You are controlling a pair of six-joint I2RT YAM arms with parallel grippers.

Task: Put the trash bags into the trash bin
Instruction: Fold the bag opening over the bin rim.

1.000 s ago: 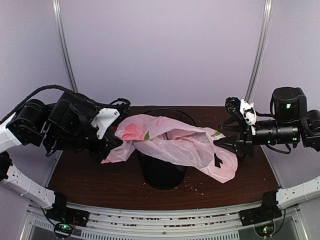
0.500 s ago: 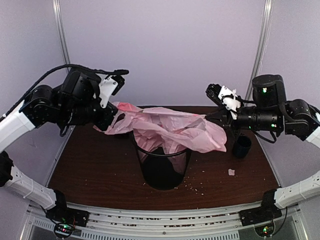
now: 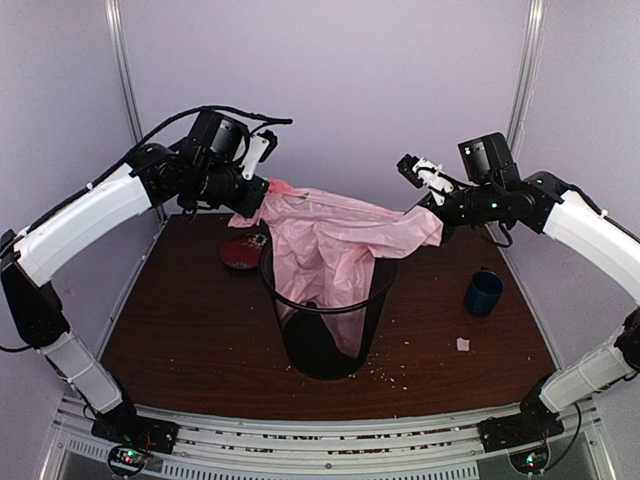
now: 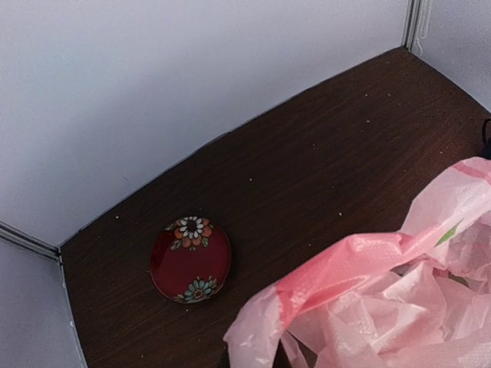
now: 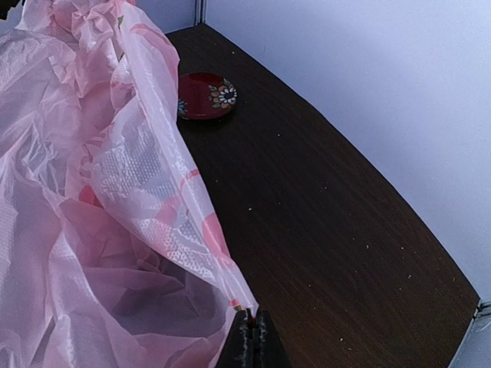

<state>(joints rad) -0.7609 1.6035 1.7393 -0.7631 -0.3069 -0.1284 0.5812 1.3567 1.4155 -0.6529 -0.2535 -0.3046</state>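
above the black wire-mesh round bin (image 3: 300, 305), the thin pale-pink plastic bag (image 3: 335, 235) hung between the left gripper (image 3: 262, 190) and right gripper (image 3: 432, 208), each with jaws clamped on it. let go while spread that wide, it could have draped outside instead of dropping in.

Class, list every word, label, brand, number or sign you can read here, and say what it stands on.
No text can be read. The pink trash bag bears only pink-red and green prints, the red plate only painted flowers; the wire trash bin and blue mug show no lettering.
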